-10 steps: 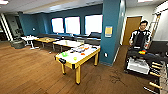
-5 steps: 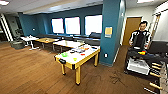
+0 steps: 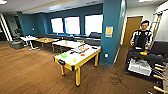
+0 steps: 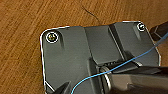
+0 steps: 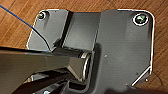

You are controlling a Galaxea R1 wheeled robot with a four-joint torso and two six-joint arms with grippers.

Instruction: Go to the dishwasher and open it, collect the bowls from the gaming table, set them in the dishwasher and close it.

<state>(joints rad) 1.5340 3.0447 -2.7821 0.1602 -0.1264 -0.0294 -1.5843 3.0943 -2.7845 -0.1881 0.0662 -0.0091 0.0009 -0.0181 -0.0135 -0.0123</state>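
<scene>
Gaming table (image 3: 75, 60): centre of frame, white top, yellow legs
Bowls (image 3: 64, 55): green ones on its near end
Person (image 3: 141, 37): right, standing
Jaws: cannot tell

Floor (image 3: 30, 70): brown wood-look planks throughout, with dark cables near the base of the pillar. Walls (image 3: 37, 23): teal. A broad teal pillar (image 3: 111, 30) stands right of centre and carries a yellow notice (image 3: 109, 31). Three bright windows (image 3: 72, 25) line the far wall, above a dark bench seat (image 3: 85, 39). Low tables (image 3: 46, 40) stand before the windows, the leftmost white. A wooden door (image 3: 131, 30) sits in a pale wall at right. Ceiling light panels (image 3: 3, 2) are lit.
</scene>
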